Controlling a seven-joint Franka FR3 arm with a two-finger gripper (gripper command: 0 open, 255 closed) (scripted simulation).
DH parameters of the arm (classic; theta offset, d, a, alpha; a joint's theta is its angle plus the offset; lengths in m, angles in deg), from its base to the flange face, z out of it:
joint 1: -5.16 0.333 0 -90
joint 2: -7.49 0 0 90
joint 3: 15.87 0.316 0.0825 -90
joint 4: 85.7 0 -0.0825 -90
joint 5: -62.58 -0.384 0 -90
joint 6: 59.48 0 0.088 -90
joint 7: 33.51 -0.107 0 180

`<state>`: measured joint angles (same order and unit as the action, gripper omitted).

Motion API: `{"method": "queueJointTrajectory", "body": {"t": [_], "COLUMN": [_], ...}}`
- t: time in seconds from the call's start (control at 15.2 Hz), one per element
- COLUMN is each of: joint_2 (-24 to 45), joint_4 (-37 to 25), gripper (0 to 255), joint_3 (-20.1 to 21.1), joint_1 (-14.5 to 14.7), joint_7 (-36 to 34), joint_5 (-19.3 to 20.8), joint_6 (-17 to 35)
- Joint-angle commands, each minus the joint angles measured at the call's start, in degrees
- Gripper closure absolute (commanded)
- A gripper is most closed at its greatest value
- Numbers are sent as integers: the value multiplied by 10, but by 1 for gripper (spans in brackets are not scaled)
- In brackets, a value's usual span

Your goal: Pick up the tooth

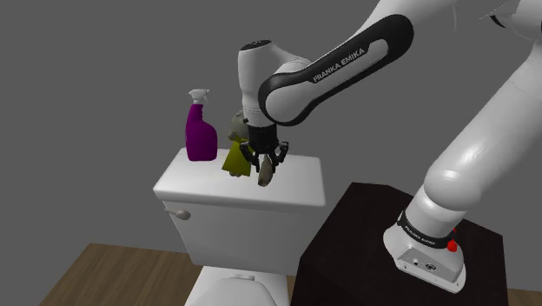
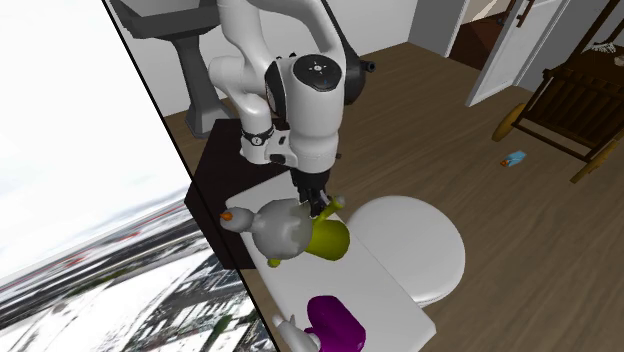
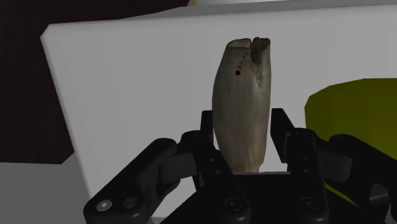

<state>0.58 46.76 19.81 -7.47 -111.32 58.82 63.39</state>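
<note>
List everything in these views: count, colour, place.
tooth: 1, beige-grey, clasped in the gripper over the toilet tank lid
spray bottle: 1, purple with a white head, on the tank lid
toy: 1, grey with a yellow-green body, on the tank lid beside the gripper
toilet: 1, white, next to the stand
chair: 1, dark wood, at the second exterior view's right
small item: 1, blue, on the floor near the chair
floor: 1, brown wood, under the toilet
stand: 1, dark, under the arm
arm: 1, white with dark joints
gripper: 1, black, shut on the tooth
</note>
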Motion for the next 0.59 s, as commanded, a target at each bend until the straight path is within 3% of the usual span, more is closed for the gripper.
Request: {"method": "queueJointTrajectory", "body": {"t": [0.0, 0.53], "joint_2": [-12, -37], "joint_4": [-7, -34], "gripper": [255, 255], "joint_3": [-2, -10], "joint_1": [1, 2], "joint_7": [6, 17], "joint_5": [-7, -19], "joint_6": [-17, -66]}}
